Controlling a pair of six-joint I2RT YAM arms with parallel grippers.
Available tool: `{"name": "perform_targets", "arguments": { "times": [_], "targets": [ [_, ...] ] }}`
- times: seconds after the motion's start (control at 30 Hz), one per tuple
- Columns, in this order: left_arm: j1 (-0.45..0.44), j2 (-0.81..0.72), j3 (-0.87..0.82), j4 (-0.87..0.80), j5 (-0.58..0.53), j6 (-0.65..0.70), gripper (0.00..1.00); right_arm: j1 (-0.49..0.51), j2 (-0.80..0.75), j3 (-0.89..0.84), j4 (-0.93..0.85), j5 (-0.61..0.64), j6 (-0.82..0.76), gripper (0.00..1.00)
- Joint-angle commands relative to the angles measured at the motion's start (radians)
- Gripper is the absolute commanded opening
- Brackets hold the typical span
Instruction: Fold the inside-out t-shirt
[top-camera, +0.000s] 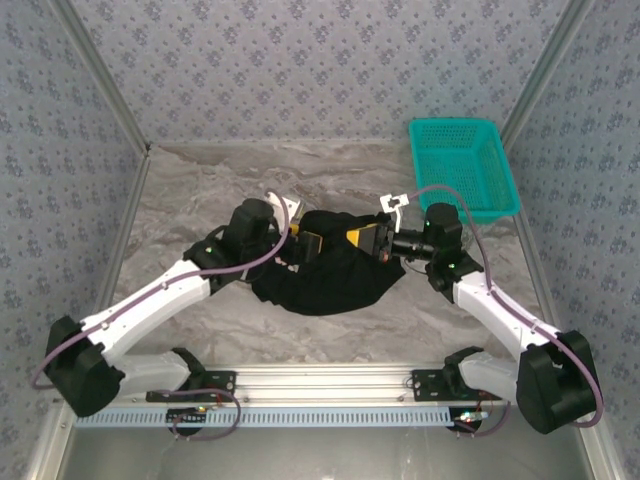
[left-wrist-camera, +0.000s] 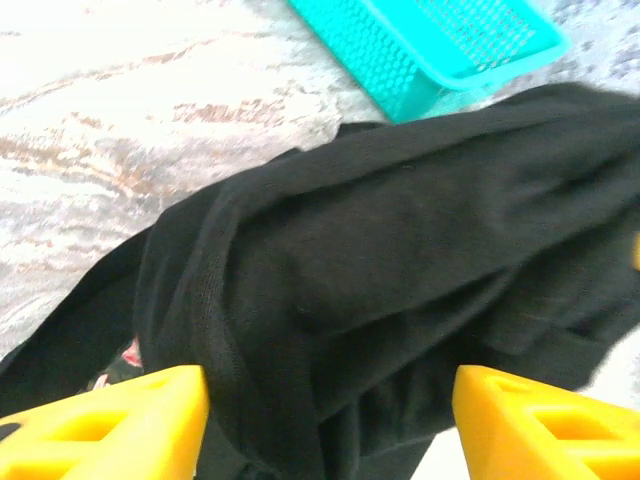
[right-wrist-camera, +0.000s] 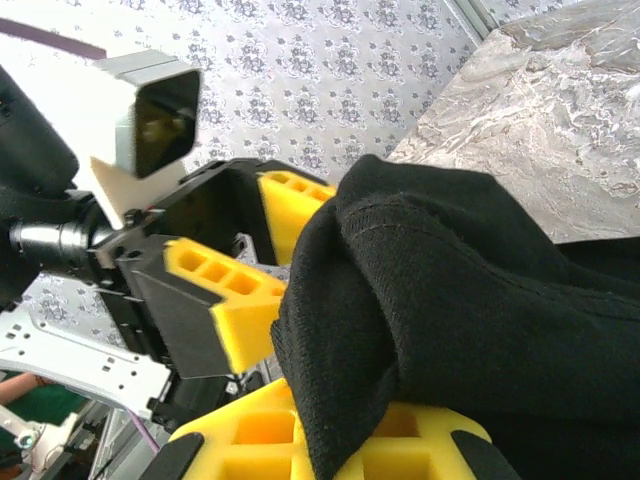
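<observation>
The shirt (top-camera: 330, 275) sits bunched on the desk (top-camera: 200, 190), left of the basket (top-camera: 463, 165) and nearer, the right jaws shut tight on a fold and the left jaws open around cloth, so the left should grab a clean edge, then both pull it flat.

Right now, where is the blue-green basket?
In the top view, the teal basket sits at the far right corner of the table, apart from the black t-shirt bunched in the middle.
</observation>
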Motion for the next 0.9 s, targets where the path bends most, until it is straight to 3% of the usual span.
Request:
{"name": "perform_targets", "arguments": {
  "times": [0.0,0.1,0.17,0.33,0.5,0.7,0.87],
  "targets": [
    [-0.006,0.0,-0.006,0.068,0.13,0.058,0.56,0.002,-0.003,0.045,-0.009,0.0,0.0,0.0],
    [-0.008,0.053,0.036,0.062,0.291,0.06,0.4,0.004,-0.006,0.047,-0.023,0.01,-0.02,0.0],
    [-0.008,0.09,0.065,0.056,0.338,0.054,0.36,0.003,-0.009,0.048,-0.028,0.014,-0.023,0.0],
    [-0.009,0.158,0.112,0.073,0.408,0.055,0.4,0.004,-0.029,0.044,-0.064,0.027,-0.045,0.0],
    [-0.007,0.194,0.137,0.075,0.401,0.052,0.41,0.004,-0.042,0.049,-0.118,0.031,-0.092,0.0],
    [-0.005,0.219,0.152,0.083,0.395,0.051,0.12,0.004,-0.049,0.044,-0.14,0.029,-0.112,0.0],
    [-0.001,0.213,0.16,0.075,0.403,0.052,0.0,0.003,-0.052,0.047,-0.159,0.038,-0.118,0.0]
  ]
}}
